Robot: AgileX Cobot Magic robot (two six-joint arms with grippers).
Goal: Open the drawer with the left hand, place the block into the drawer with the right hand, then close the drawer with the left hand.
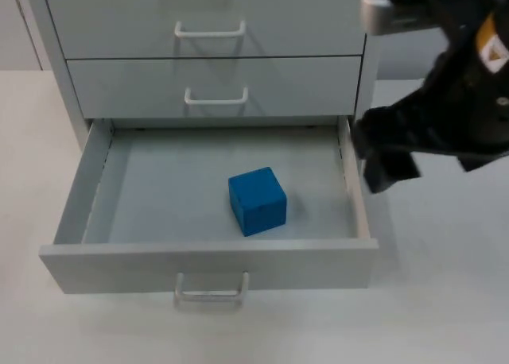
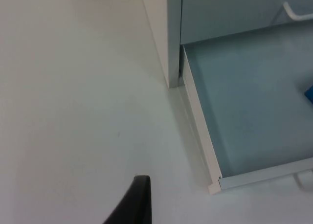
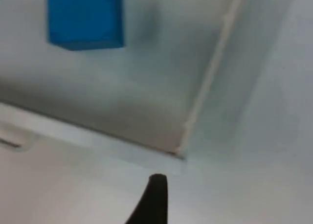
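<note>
Bottom drawer (image 1: pixel 95 177) of the grey cabinet (image 1: pixel 207 30) is pulled fully out over the white worktop (image 1: pixel 445 300), front panel nearest the camera, its white handle (image 1: pixel 211 288) at the front edge. Two upper drawers are shut, each w/ a white handle.

Blue block (image 1: pixel 257 201) sits on the drawer floor, roughly mid-width, a bit nearer the front panel than the back, touching no wall — free room on all sides, most on the left half. Right wrist view has the block (image 3: pixel 85 18) resting on the drawer floor, well apart from the drawer's front-right corner (image 3: pixel 178 153).

Right end effector (image 1: pixel 382 153) hangs above the drawer's right side wall, just outside and over its rim, near the cabinet's right front edge. It holds nothing; its fingers are part open. The arm body blocks the upper right part of the top view.

Left end effector: one fingertip (image 2: pixel 134 202) shows in the left wrist view, over bare worktop, left of the drawer and well apart from its left side wall (image 2: pixel 198 131). Fingers' state — can't tell. Nothing in it. The drawer's front-left corner and the cabinet's left front edge are both visible there, w/ open worktop alongside.
</note>
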